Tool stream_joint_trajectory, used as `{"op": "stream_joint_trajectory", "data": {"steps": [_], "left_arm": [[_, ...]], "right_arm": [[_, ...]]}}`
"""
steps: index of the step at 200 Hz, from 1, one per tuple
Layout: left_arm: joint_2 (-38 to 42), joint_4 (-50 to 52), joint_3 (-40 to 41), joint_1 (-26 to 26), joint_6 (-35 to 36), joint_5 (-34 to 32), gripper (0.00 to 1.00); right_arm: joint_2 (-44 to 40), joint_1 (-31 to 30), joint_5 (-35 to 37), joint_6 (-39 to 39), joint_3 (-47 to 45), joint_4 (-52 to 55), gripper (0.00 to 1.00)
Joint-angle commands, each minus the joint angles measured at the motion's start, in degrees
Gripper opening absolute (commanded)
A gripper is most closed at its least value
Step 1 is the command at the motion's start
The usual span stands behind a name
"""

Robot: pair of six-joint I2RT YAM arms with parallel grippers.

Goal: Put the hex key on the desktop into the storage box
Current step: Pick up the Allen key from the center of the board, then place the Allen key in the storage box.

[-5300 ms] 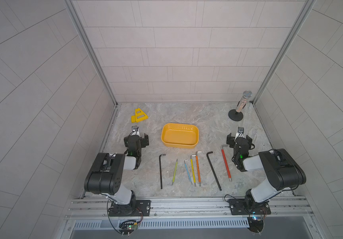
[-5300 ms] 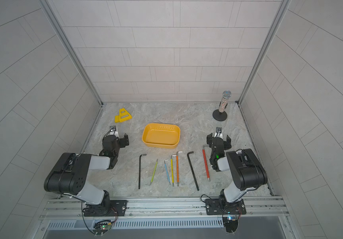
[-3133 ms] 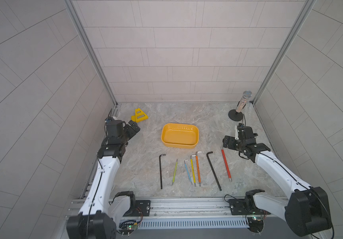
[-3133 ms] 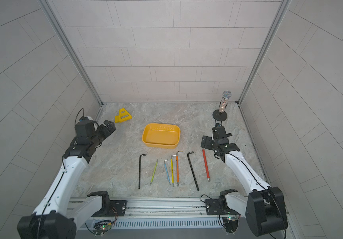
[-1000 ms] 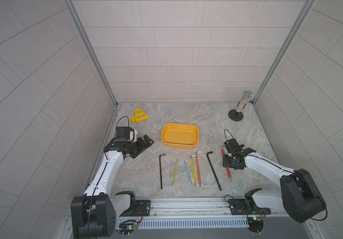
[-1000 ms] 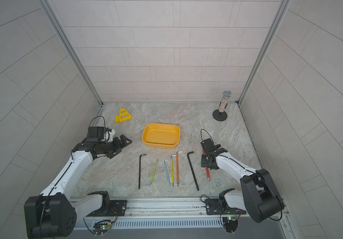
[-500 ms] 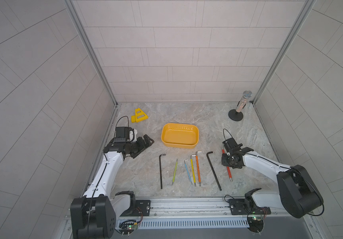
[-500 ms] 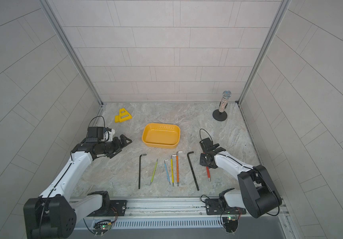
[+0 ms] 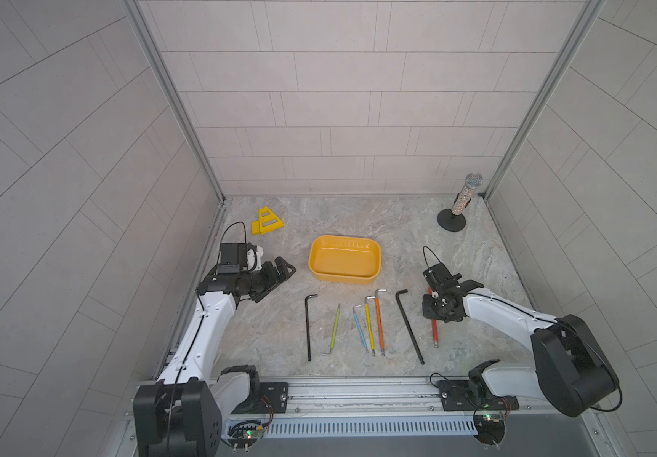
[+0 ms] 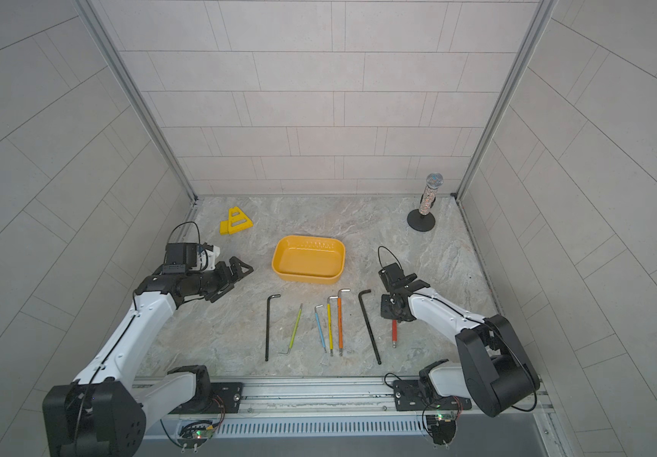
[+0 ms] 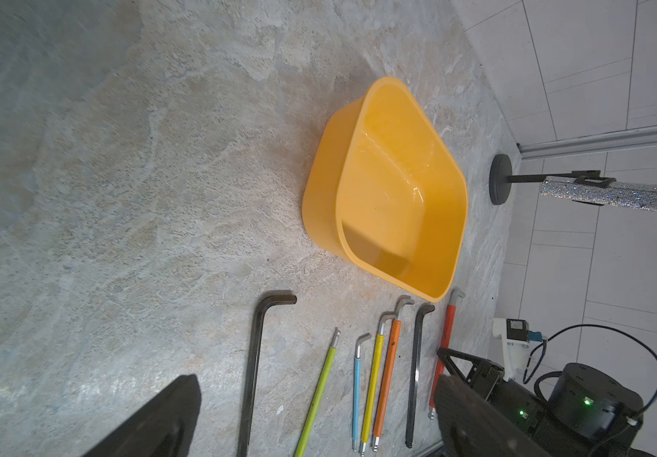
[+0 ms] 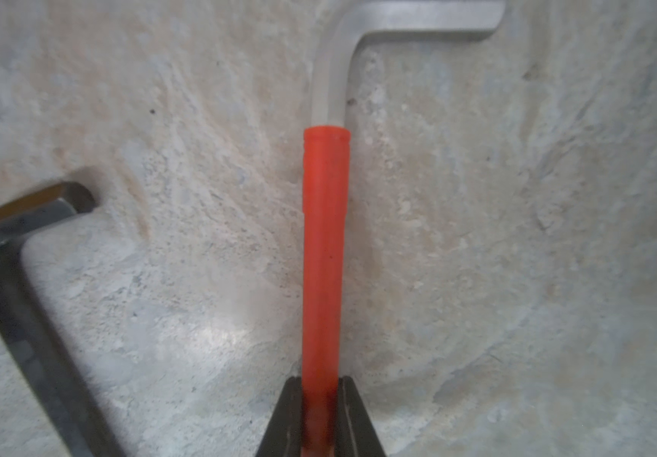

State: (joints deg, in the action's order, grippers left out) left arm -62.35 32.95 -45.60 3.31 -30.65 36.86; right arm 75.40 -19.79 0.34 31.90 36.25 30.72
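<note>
A red-sleeved hex key (image 12: 325,237) lies on the marbled desktop (image 9: 263,328) at the right end of a row of keys. My right gripper (image 12: 321,380) is shut on its red shaft, low over the surface in both top views (image 9: 435,306) (image 10: 392,310). The yellow-orange storage box (image 9: 344,277) (image 10: 305,277) stands just beyond the row with nothing in it. Left of the box hovers my left gripper (image 9: 285,271) (image 11: 315,380), open and holding nothing. The row also holds a black key (image 9: 309,328), green, blue, yellow and orange keys, and a long black key (image 9: 409,326).
A yellow triangular bracket (image 9: 265,221) lies at the back left. A glittery microphone on a round black stand (image 9: 457,205) is in the back right corner. Tiled walls close in three sides and a metal rail (image 9: 358,387) runs along the front edge.
My right gripper's jaws have closed onto the red hex key's shaft over the last second. The left arm has barely moved.
</note>
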Motion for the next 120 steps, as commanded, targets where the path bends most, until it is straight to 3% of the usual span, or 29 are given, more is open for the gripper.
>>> {"op": "stream_joint_trajectory", "data": {"steps": [1, 41, 120], "left_arm": [[1.73, 0.96, -1.3, -0.33, -0.63, 1.73, 1.0], [6.07, 2.53, -3.66, -0.25, 0.95, -2.66, 1.0], [2.92, -3.9, -2.68, -0.24, -1.77, 1.92, 1.0]], "right_arm": [[-2.43, -0.2, 0.88, -1.55, 2.55, 2.84, 0.0], [-6.86, -0.24, -1.32, -2.34, 4.45, 4.59, 0.0], [-12.13, -0.25, -2.38, -8.66, 9.83, 7.49, 0.0]]}}
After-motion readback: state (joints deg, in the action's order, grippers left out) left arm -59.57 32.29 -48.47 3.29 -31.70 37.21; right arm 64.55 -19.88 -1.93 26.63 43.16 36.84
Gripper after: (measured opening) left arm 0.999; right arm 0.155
